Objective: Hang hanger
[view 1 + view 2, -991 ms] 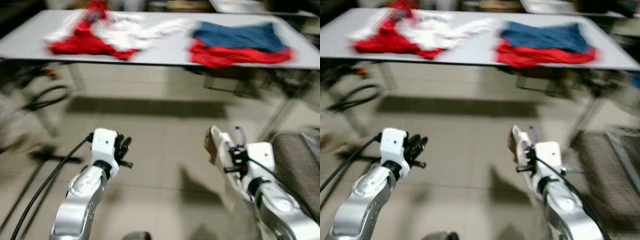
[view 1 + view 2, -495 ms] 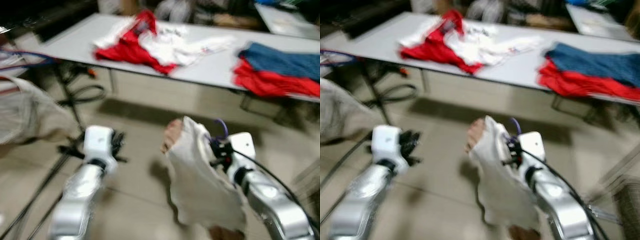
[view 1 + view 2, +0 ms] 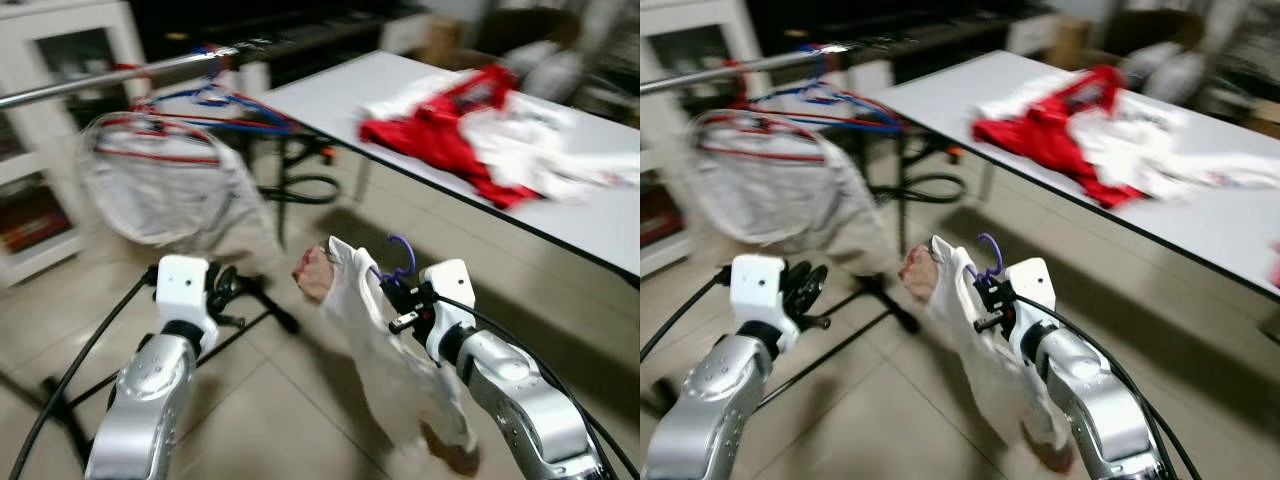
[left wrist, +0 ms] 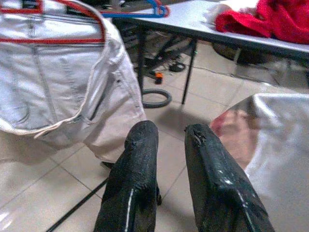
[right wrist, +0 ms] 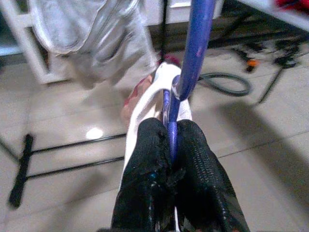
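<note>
**One hanger in hand, rail up and to your left**

One hanger (image 5: 193, 58), purple, is pinched at its neck between the fingers of your right claw (image 5: 170, 145), which is clamped tight on it. The hook (image 3: 402, 252) stands upright above the claw, and a pale garment (image 3: 385, 350) drapes down from it toward the floor.

The rail (image 3: 120, 78) you need lies up and to the left of that claw, well apart from it and clearly higher. Its long axis runs roughly level, slanting away toward the tabletop (image 3: 420, 130). Red and blue hangers (image 3: 215, 100) already hang there, one carrying a light garment (image 3: 165, 190). The right arm holds the load, so it has to make the reach; I judge the hook must rise above the rail before it can drop over.

Your left claw (image 4: 166, 159) sits low in front of you, fingers slightly parted and holding nothing, nearer the rail's stand (image 3: 250, 300) than the right.

The floor is tiled. A tabletop at right carries red and white clothes (image 3: 470, 130).
</note>
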### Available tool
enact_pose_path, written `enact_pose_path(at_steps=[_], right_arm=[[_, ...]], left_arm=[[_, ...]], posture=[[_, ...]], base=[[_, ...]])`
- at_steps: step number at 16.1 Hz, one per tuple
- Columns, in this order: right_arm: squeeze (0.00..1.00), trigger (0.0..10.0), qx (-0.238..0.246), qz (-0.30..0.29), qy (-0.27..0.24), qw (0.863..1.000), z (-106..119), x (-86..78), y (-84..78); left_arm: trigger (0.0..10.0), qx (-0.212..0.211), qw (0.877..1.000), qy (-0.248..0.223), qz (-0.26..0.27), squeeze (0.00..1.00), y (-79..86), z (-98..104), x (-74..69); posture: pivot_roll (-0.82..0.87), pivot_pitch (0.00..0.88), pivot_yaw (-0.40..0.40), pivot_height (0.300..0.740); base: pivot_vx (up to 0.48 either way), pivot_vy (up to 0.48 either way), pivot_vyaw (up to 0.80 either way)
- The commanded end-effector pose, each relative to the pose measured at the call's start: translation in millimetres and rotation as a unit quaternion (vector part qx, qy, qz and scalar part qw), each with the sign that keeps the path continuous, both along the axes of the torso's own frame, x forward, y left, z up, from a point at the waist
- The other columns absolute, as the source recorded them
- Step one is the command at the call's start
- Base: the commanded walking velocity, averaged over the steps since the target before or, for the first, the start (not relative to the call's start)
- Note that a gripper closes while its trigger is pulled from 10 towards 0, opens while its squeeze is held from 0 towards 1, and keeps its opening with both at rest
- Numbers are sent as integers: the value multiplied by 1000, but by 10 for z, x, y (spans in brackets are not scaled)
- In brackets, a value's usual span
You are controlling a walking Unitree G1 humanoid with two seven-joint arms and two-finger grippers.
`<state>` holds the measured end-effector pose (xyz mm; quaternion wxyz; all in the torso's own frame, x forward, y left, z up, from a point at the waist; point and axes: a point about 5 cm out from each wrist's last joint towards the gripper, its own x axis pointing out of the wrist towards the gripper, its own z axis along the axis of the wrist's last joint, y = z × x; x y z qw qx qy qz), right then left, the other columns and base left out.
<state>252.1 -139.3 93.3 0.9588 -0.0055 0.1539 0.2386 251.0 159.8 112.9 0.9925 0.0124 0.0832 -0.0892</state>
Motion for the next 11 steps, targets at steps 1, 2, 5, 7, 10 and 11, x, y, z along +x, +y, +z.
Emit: enact_pose_path(at_steps=[1, 2, 5, 7, 10, 11], right_arm=[[0, 10000, 16, 18, -12, 1000, 61, 6, 38], [0, 10000, 16, 26, -10, 999, 51, -11, 45], [0, 10000, 4, 50, 2, 999, -10, -58, 48], [0, 10000, 1, 48, 2, 999, -17, -47, 12], [0, 10000, 3, 51, 2, 999, -18, -49, -1], [0, 10000, 3, 53, 2, 999, -22, -51, 0]], left_arm=[[10000, 13, 1000, -3, -6, 0, 14, 34, 9], [10000, 13, 1000, -3, -7, 0, 14, 33, 9], [10000, 18, 1000, 2, -16, 0, 7, 26, -3], [10000, 21, 1000, 3, -19, 0, 1, 25, -5], [10000, 22, 999, 5, -22, 0, 8, 24, -12], [10000, 23, 999, 6, -24, 0, 9, 21, -12]], posture=[[145, 0, -18, 740], [145, 0, -15, 740], [146, 0, -3, 740], [149, 0, 0, 740], [153, 0, 6, 740], [154, 0, 8, 740]], base=[[352, 0, 800], [352, 0, 800], [352, 0, 800], [354, 0, 800], [354, 0, 800], [352, 0, 800]])
